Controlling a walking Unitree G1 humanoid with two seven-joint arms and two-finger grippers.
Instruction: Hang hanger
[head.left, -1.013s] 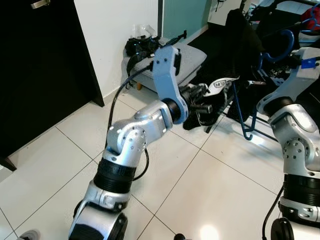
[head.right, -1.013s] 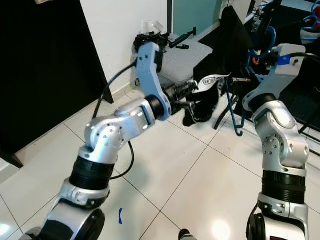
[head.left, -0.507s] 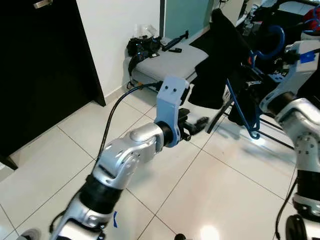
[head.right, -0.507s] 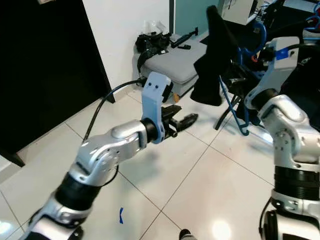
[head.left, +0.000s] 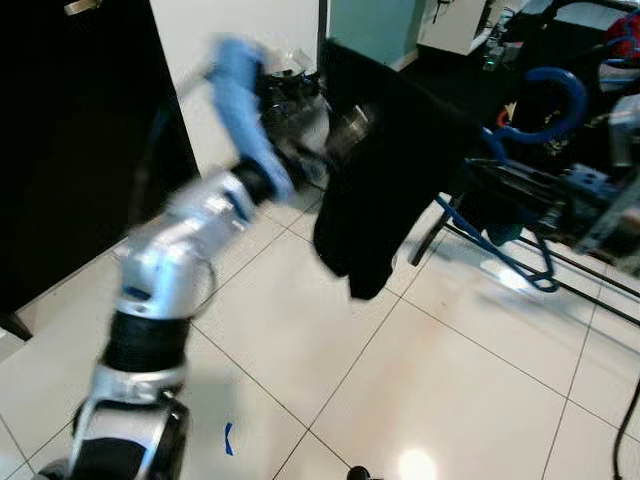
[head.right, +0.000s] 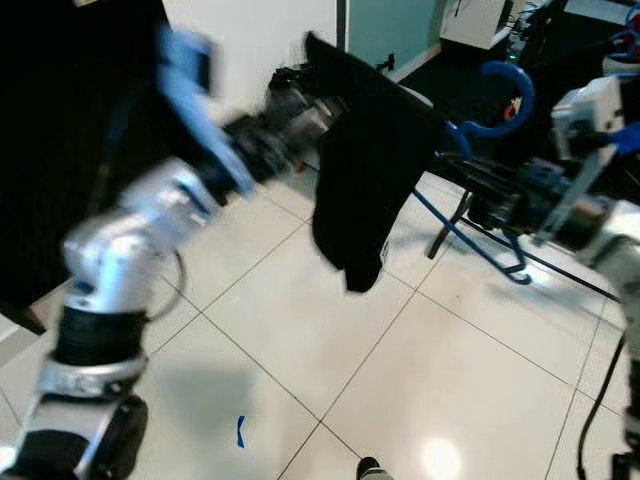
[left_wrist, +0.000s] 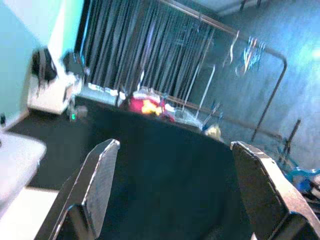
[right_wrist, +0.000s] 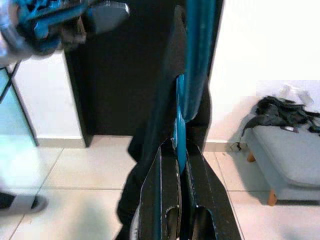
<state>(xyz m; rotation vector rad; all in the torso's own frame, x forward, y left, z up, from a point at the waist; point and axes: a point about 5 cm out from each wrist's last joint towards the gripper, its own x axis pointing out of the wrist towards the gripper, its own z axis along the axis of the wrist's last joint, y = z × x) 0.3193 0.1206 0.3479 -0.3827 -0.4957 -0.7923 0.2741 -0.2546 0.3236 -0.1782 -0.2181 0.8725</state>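
A blue hanger (head.left: 520, 160) carrying a black garment (head.left: 375, 180) is held up in the air above a white tiled floor (head.left: 420, 370). The right gripper (right_wrist: 181, 165) holds the hanger, its two black fingers (right_wrist: 202, 185) closed tight on the blue bar, as the right wrist view shows. The hanger's curved hook (head.right: 497, 100) points upward, and the garment drapes from the hanger's far end, hanging free with its lower edge well above the floor. The left arm (head.left: 190, 230), heavily blurred, is raised with its gripper (left_wrist: 175, 190) close to the garment's upper edge; in the left wrist view its fingers (left_wrist: 100, 180) are spread wide apart with the dark cloth between them, and contact cannot be told. Behind the garment, a grey cushioned seat (right_wrist: 290, 165) stands against a white wall (head.left: 270, 30).
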